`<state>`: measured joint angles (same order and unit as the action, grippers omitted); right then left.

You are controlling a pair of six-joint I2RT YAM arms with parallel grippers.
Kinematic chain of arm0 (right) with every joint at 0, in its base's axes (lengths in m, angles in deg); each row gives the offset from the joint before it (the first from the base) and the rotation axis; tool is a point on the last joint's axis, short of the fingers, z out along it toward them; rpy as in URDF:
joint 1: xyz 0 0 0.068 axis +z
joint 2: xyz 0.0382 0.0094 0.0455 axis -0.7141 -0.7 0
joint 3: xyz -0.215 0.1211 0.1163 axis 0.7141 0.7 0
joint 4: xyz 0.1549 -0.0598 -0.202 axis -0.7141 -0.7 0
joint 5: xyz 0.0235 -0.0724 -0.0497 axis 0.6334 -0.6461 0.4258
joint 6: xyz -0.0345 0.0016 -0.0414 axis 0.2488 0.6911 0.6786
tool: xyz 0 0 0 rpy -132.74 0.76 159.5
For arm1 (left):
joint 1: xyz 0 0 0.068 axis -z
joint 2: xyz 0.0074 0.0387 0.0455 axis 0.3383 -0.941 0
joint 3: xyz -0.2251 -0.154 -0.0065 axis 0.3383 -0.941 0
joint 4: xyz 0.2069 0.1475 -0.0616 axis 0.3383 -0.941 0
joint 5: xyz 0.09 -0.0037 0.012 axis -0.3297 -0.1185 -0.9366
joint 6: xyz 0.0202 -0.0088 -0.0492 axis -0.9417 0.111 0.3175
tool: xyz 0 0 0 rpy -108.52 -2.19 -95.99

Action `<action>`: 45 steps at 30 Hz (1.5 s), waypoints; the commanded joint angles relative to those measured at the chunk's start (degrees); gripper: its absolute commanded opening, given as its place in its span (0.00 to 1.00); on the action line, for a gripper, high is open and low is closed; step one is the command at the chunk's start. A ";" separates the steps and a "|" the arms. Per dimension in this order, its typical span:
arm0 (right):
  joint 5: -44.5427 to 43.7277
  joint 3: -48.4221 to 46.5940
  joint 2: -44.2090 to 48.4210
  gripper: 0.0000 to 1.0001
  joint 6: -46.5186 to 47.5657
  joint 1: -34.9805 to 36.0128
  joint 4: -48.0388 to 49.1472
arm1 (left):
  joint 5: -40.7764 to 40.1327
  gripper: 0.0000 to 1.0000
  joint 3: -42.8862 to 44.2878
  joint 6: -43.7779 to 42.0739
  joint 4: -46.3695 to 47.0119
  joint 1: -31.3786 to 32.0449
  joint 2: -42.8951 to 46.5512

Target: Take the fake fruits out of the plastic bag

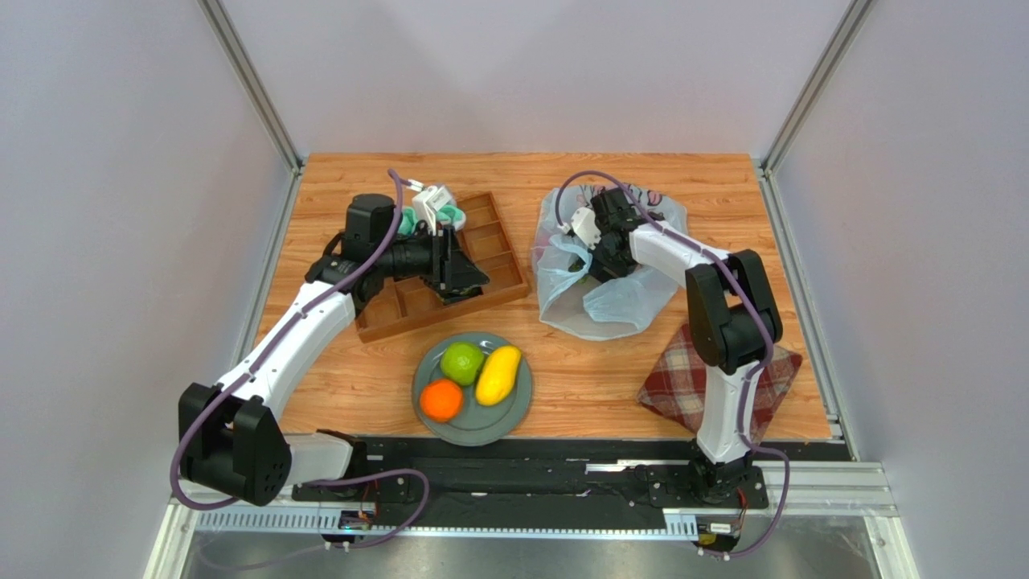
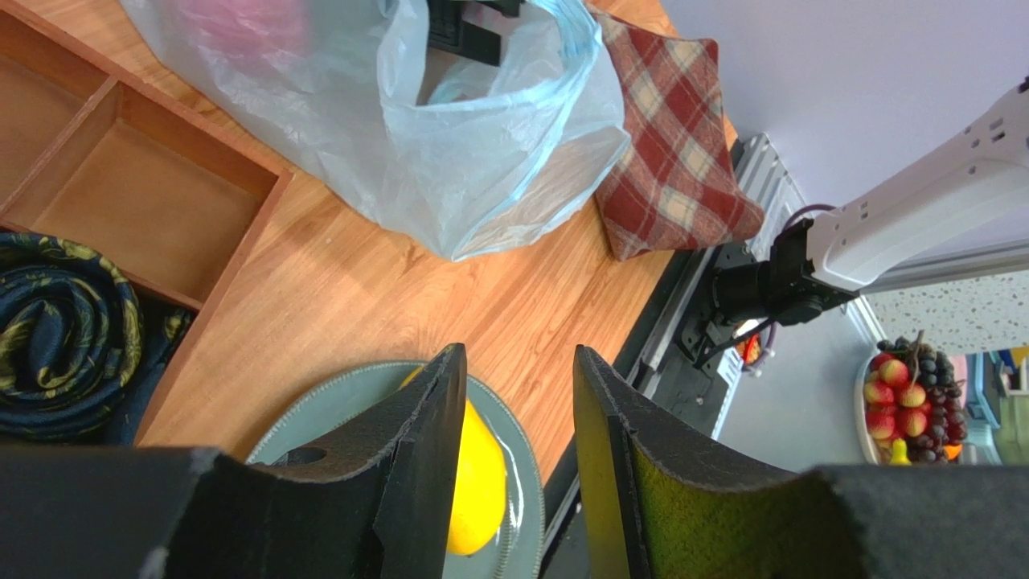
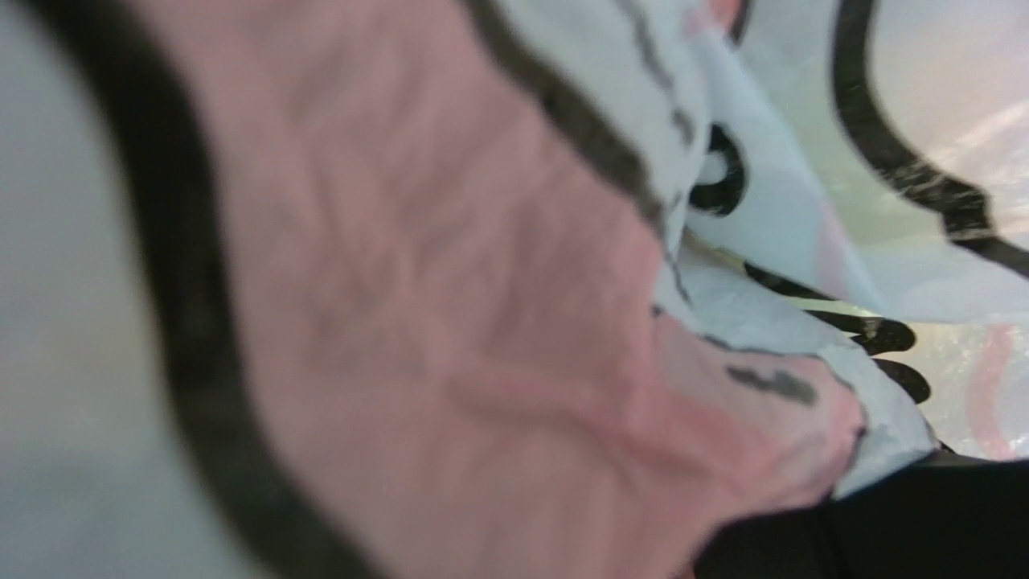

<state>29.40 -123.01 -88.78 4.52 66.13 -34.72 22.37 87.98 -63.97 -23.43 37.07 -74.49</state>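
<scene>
The pale-blue plastic bag (image 1: pixel 600 302) lies at the table's middle right. My right gripper (image 1: pixel 604 247) reaches into its open mouth; its fingers are hidden. The right wrist view is filled by blurred bag film (image 3: pixel 483 302) with pink and dark print, and no fruit shows clearly there. A green apple (image 1: pixel 461 362), an orange (image 1: pixel 441 399) and a yellow mango (image 1: pixel 498 375) lie on the grey plate (image 1: pixel 493 425). My left gripper (image 1: pixel 471 280) is open and empty above the wooden tray's near corner. Between its fingers (image 2: pixel 519 356) I see the mango (image 2: pixel 481 483), the plate (image 2: pixel 326 416) and the table.
A wooden divided tray (image 1: pixel 399 311) lies left of the bag, with teal-and-white rolled socks (image 1: pixel 431 212) at its far end and a dark rolled necktie (image 2: pixel 60 338) in one compartment. A red plaid cloth (image 1: pixel 676 386) lies at the near right, by the right arm's base.
</scene>
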 commanded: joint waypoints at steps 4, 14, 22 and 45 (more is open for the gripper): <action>4.35 -0.94 7.33 0.53 -0.50 -0.34 -4.00 | 0.77 0.46 2.67 -0.02 1.82 -0.34 -1.27; 24.64 -10.45 18.57 0.35 -8.77 0.45 -19.46 | 1.56 0.45 4.17 1.39 2.61 -0.34 -2.51; 40.91 -5.17 28.68 0.38 -14.82 0.45 -20.80 | 1.47 0.45 4.69 1.65 2.43 -0.34 -2.77; 54.19 -19.13 18.50 0.54 -38.56 0.45 -0.93 | 1.99 0.45 4.60 1.83 2.43 -0.34 -4.44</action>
<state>82.19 -130.25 -70.39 -31.65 66.50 -43.02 23.09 90.75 -60.77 -21.75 36.99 -79.23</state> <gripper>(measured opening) 0.688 0.449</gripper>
